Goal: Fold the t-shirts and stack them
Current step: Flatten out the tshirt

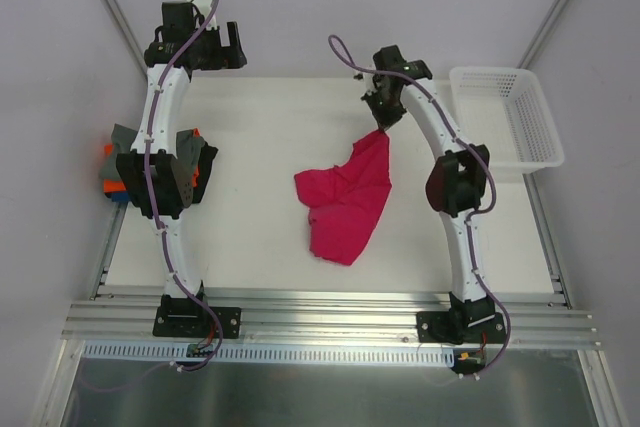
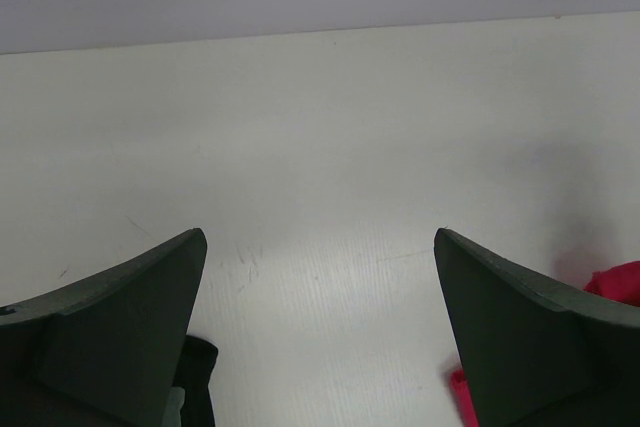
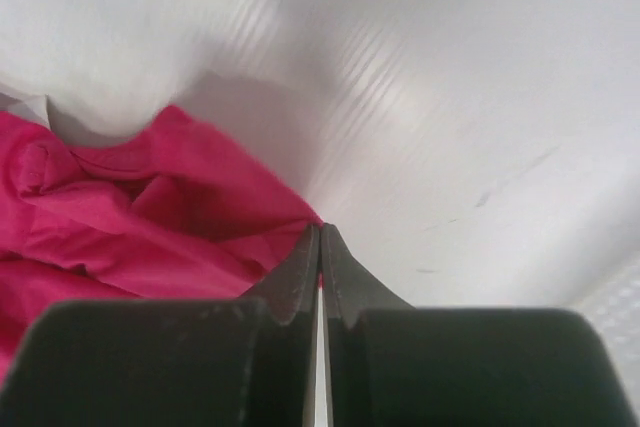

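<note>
A magenta-red t-shirt (image 1: 347, 197) lies crumpled in the middle of the white table, one corner pulled up toward the back right. My right gripper (image 1: 381, 127) is shut on that corner; in the right wrist view the shirt (image 3: 130, 217) hangs from the closed fingertips (image 3: 321, 232). A stack of folded shirts, grey, orange, blue and black (image 1: 118, 167), sits at the table's left edge, partly hidden under my left arm. My left gripper (image 1: 228, 47) is open and empty at the back left, above bare table (image 2: 320, 247). A bit of the red shirt (image 2: 620, 282) shows at the left wrist view's right edge.
A white plastic lattice basket (image 1: 505, 112) stands at the back right, on the table's corner. A metal rail (image 1: 330, 312) runs along the near edge at the arm bases. Grey walls close in the back and sides.
</note>
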Robot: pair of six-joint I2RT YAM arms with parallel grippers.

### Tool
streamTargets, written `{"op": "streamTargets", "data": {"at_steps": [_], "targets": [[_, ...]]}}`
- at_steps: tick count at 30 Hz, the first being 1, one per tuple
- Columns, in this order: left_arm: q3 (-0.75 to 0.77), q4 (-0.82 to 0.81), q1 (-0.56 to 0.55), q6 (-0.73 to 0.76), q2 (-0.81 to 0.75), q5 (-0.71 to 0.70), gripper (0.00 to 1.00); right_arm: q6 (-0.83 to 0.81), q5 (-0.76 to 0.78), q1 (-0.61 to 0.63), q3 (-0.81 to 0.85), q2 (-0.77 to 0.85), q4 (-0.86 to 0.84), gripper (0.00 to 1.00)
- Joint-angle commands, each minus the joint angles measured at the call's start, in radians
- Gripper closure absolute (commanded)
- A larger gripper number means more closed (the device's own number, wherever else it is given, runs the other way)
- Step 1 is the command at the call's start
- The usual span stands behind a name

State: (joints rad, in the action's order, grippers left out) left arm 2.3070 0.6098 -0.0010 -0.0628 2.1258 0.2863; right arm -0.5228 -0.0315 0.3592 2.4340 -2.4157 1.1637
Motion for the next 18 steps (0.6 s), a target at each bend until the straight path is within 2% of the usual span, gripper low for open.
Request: {"op": "streamTargets", "data": {"at_steps": [1, 4, 7, 12, 14, 18], "targets": [[0.0, -0.024, -0.005, -0.003, -0.067, -0.006, 0.01, -0.009, 0.064, 0.012, -0.007, 0.297, -0.307, 0.99], [0.003, -0.025, -0.005, -0.003, -0.064, -0.007, 0.01, -0.017, 0.09, 0.024, 0.109, 0.316, -0.415, 0.99], [-0.003, -0.028, -0.005, -0.008, -0.067, -0.01, 0.01, -0.034, 0.085, 0.05, 0.119, 0.38, -0.571, 0.99], [-0.006, -0.027, -0.008, -0.008, -0.07, -0.015, 0.01, -0.14, 0.162, 0.104, 0.112, 0.48, -0.835, 0.99], [-0.004, -0.027, -0.013, -0.005, -0.072, -0.025, 0.01, -0.154, 0.183, 0.121, 0.117, 0.492, -0.855, 0.99], [0.0, -0.028, -0.027, -0.006, -0.063, -0.027, 0.01, -0.149, 0.186, 0.124, -0.024, 0.533, -0.751, 0.99]]}}
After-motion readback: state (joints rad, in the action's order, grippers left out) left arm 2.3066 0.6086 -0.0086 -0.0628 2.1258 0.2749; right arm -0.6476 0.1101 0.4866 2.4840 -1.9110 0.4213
